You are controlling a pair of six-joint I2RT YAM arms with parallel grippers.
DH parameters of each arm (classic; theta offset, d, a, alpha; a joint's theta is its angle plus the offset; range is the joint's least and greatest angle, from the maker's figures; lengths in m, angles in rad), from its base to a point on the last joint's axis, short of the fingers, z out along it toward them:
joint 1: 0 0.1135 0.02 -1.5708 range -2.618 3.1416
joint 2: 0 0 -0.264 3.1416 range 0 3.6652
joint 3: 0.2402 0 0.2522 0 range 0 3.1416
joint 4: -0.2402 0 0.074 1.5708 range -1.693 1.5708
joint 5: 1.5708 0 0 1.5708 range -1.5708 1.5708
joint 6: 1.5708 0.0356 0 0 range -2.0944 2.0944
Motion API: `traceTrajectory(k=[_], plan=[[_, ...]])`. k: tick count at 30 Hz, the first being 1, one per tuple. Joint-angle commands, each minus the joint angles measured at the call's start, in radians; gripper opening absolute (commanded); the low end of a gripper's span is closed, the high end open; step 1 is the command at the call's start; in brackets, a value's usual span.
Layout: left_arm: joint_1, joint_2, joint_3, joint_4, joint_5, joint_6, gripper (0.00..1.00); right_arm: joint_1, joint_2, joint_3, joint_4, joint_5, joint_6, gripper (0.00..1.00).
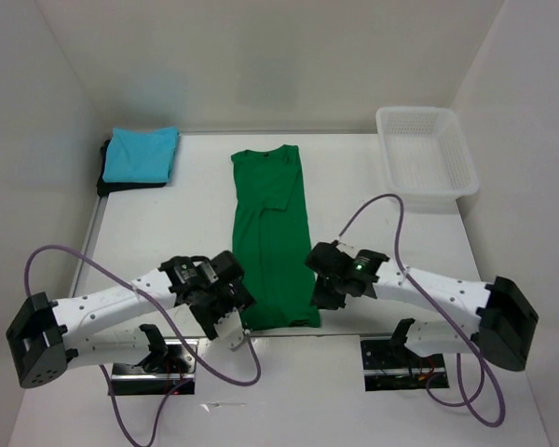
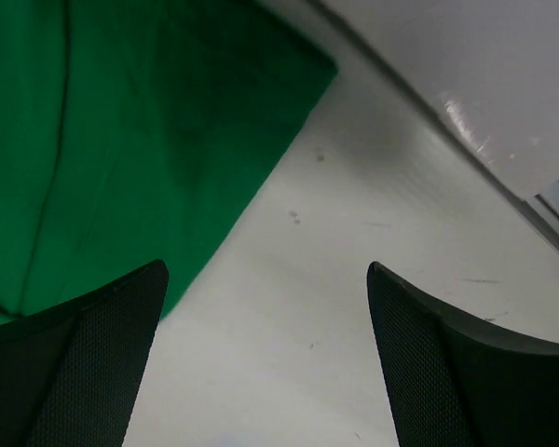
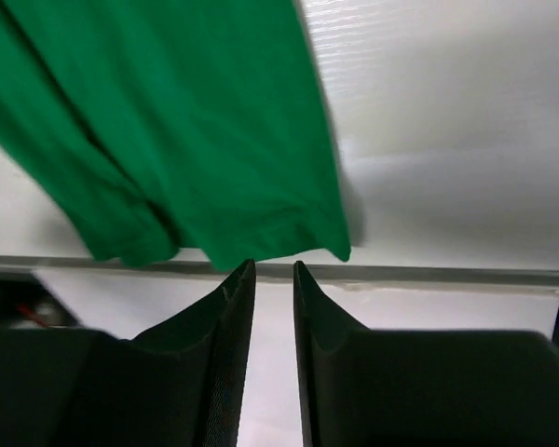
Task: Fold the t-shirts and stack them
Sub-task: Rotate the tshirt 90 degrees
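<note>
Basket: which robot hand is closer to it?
Right. The right gripper sits by the green shirt's bottom right corner, on the same side as the basket. The left gripper is at the shirt's bottom left corner, farther away.

Three t-shirts are in view: one green t-shirt (image 1: 270, 237), one turquoise t-shirt (image 1: 142, 154) and one black t-shirt (image 1: 105, 172). There is one white mesh basket (image 1: 427, 197), one table (image 1: 345, 177), and two grippers: the left gripper (image 2: 265, 270) and the right gripper (image 3: 272, 265).
</note>
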Motion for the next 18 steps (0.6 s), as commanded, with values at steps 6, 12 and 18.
traceTrajectory(k=[6, 12, 18], plan=[[-0.166, 0.053, -0.062, 0.071, 0.034, 0.051, 0.76, 0.157, 0.173, 0.118, 0.020, -0.074, -0.033, 0.36], [-0.202, 0.073, -0.083, 0.111, 0.045, 0.109, 0.74, 0.203, 0.305, 0.243, 0.022, -0.030, -0.042, 0.49], [-0.212, 0.116, -0.119, 0.140, 0.075, 0.189, 0.86, 0.203, 0.472, 0.333, -0.029, -0.012, -0.128, 0.49]])
